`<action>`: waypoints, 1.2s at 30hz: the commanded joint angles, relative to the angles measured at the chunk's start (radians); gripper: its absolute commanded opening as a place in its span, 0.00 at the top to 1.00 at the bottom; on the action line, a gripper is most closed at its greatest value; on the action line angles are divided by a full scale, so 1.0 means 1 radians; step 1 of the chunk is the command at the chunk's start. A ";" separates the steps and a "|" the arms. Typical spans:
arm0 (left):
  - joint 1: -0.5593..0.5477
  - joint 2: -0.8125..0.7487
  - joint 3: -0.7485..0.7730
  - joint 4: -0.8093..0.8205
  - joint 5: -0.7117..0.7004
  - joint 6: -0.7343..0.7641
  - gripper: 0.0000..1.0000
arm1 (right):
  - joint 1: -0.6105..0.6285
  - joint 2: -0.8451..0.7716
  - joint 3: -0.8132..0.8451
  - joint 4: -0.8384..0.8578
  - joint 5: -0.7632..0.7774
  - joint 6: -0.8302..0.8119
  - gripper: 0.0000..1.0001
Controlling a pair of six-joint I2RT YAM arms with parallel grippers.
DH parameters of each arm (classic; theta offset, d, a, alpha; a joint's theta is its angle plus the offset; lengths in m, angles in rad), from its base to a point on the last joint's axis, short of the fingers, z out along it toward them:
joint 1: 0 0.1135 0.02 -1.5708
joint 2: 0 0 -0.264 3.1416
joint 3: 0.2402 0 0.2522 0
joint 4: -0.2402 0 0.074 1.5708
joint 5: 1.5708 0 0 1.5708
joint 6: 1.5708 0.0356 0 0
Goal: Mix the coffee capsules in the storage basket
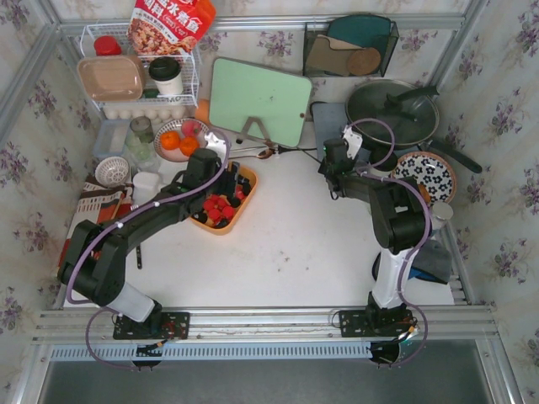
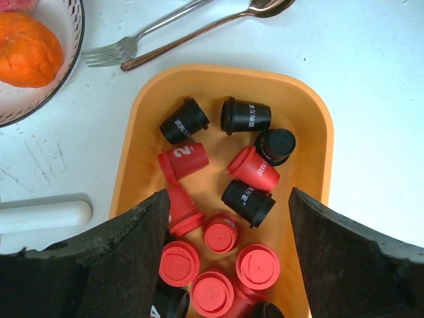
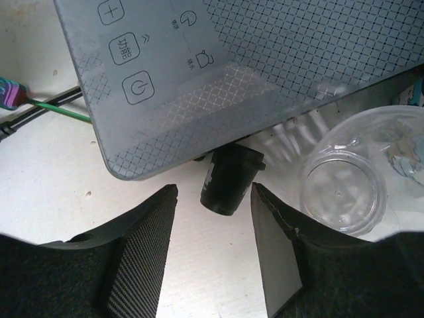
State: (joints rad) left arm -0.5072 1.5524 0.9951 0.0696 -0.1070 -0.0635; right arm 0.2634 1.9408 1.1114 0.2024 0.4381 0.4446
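The orange storage basket (image 2: 311,165) is set on the white bench (image 2: 377,99), bare room past its right rim, a fork (image 2: 106,56) and spoon (image 2: 268,6) just beyond its far edge. Red and black coffee capsules (image 2: 246,116) are heaped inside. The left end effector (image 2: 226,212) is spread wide above them; the right end effector (image 3: 213,192) is closing about a stray black capsule (image 3: 228,179).

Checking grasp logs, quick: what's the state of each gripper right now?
Left gripper: open, empty, over the storage basket.
Right gripper: closing, empty; a black capsule lies at its fingertips.
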 commanded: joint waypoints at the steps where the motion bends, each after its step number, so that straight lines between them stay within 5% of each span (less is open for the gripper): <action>1: -0.008 -0.013 -0.011 0.045 0.010 0.002 0.25 | -0.015 0.025 0.031 -0.030 0.003 0.034 0.44; 14: -0.013 -0.018 -0.021 0.053 0.022 -0.004 0.25 | -0.045 0.116 0.115 -0.130 -0.082 0.022 0.48; 23: -0.015 -0.037 -0.043 0.088 0.049 0.005 0.25 | -0.043 0.036 0.071 -0.096 -0.129 -0.026 0.65; 30: -0.036 -0.082 -0.166 0.354 0.199 0.106 0.22 | -0.002 -0.142 -0.027 -0.044 -0.202 -0.137 0.69; 33: -0.063 -0.093 -0.241 0.507 0.296 0.215 0.00 | 0.032 -0.233 -0.080 -0.043 -0.286 -0.160 0.69; 36: -0.095 -0.090 -0.309 0.662 0.393 0.351 0.01 | 0.071 -0.336 -0.136 -0.046 -0.361 -0.162 0.70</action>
State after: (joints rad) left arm -0.5735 1.4647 0.7460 0.4442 0.1184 0.0887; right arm 0.2996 1.6962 1.0229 0.1246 0.1944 0.3176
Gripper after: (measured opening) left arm 1.009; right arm 0.396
